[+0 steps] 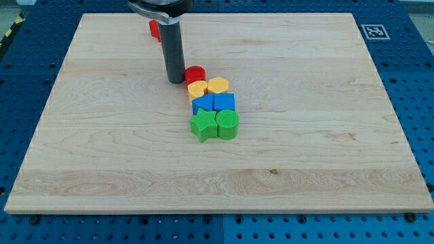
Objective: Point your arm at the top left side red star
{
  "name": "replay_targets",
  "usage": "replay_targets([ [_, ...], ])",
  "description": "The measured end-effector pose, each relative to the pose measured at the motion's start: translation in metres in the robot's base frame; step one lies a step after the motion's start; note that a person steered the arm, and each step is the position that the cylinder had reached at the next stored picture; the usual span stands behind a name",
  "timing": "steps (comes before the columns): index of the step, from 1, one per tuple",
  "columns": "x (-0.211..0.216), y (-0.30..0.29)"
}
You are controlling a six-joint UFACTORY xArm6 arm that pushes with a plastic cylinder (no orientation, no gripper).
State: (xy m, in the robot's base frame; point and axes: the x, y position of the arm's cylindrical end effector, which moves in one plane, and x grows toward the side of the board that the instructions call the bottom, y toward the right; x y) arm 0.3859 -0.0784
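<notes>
Right now my tip (175,80) rests on the wooden board (325,149) just left of the red cylinder (195,73), which heads a tight cluster: yellow heart (197,88), yellow hexagon (218,85), two blue blocks (213,103), green star (203,125), green cylinder (228,125). The red star (154,28) sits near the view's top edge, partly hidden behind my rod. Wide bare wood surrounds the cluster. A fiducial marker (373,31) lies off the top right corner. I carry no jaws

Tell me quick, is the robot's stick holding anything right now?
My tip: holds nothing, it has no gripper; it rests on the board just left of the red round block, far below the red star.
</notes>
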Motion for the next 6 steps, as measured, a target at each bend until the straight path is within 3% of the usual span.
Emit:
replay_targets([
  [1,-0.004,-0.001],
  [2,-0.048,-0.006],
  [3,-0.063,-0.054],
  [4,-0.099,-0.119],
  [5,-0.169,-0.147],
  [6,-0.191,-0.125],
])
